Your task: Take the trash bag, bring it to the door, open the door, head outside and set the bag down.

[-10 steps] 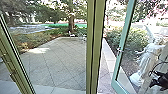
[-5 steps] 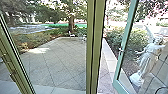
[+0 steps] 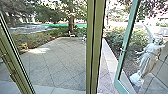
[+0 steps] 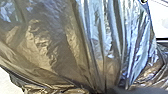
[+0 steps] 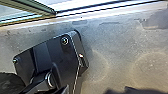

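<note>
Left wrist view: a glossy black trash bag (image 4: 62,50) looms close beside the robot's left arm, the nearer of the two, its pleats drawn together as if by a load hanging from that side. Whether the left pincer is open or closed around the plastic cannot be told; nor can the right one's state, nor the bag's full long axis.

Beneath the right wrist lies the bare floor (image 5: 120,42), running up to a pale sill (image 5: 112,10). Ahead, an olive post (image 3: 95,47) rises at about 12 o'clock, while a second olive frame (image 3: 15,60) slants at 10 o'clock. At 1 o'clock, a glass door with a pale green frame (image 3: 128,32) and a lever handle (image 3: 122,51) stands open, a gap between it and the post.

The exit appears to turn on that offset: bag at the left arm, gap right of the post, with the upright a likely snag for loose plastic.

Past the glass, a white statue (image 3: 147,57) stands between 1 and 2 o'clock. Paving (image 3: 55,62) stretches away at 11 o'clock toward a tree (image 3: 71,20) just short of 12.
</note>
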`<state>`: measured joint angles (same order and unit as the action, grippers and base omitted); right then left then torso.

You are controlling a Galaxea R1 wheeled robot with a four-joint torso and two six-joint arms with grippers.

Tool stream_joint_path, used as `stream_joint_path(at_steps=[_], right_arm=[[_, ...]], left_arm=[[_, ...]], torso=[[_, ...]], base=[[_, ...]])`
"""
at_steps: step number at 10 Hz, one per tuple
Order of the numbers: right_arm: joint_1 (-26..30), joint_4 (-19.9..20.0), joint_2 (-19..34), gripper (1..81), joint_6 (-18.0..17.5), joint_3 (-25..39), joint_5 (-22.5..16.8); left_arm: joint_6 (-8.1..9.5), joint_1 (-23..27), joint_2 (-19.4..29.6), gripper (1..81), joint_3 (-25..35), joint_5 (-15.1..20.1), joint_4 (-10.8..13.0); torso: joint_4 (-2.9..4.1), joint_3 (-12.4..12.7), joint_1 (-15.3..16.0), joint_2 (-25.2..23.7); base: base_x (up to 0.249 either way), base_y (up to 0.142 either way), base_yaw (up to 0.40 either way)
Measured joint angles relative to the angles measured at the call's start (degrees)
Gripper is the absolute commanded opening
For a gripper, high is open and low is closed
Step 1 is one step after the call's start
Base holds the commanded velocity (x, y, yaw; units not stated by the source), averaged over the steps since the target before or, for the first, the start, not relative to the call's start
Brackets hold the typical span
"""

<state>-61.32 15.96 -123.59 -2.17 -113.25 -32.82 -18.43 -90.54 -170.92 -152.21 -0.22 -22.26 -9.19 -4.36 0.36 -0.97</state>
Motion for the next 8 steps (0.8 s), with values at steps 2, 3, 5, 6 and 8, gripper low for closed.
stream_joint_path(at_steps=[2,3,5,6,8], right_arm=[[-6.73,0.13,-3.95,81.1,0.30,0.79,5.80],[-9.74,0.35,-6.38,81.1,0.49,1.26,9.40],[-15.19,0.63,-9.55,81.1,0.66,2.41,16.45],[-17.29,0.72,-10.90,81.1,0.66,2.41,19.76],[-20.52,0.83,-15.99,81.1,0.69,1.93,24.50]], left_arm=[[-0.22,0.55,0.00,1.0,0.00,-0.05,0.02],[-0.24,0.63,0.00,1.0,-0.02,-0.05,0.07],[-0.39,0.63,-0.09,1.0,-0.88,0.01,0.07],[-0.39,0.66,-0.41,1.0,-2.00,-0.02,0.07],[-0.39,0.77,-1.82,1.0,-3.88,0.00,0.07]], torso=[[0.00,0.02,-0.02,-0.02],[0.00,0.05,-0.02,-0.02],[0.00,0.05,-0.04,-0.02],[0.00,0.05,-0.06,-0.05],[0.00,0.07,-0.09,-0.05]], base=[[0.000,0.000,0.000],[0.000,0.000,0.000],[0.000,0.000,0.000],[0.000,0.000,0.000],[0.000,0.000,0.000]])
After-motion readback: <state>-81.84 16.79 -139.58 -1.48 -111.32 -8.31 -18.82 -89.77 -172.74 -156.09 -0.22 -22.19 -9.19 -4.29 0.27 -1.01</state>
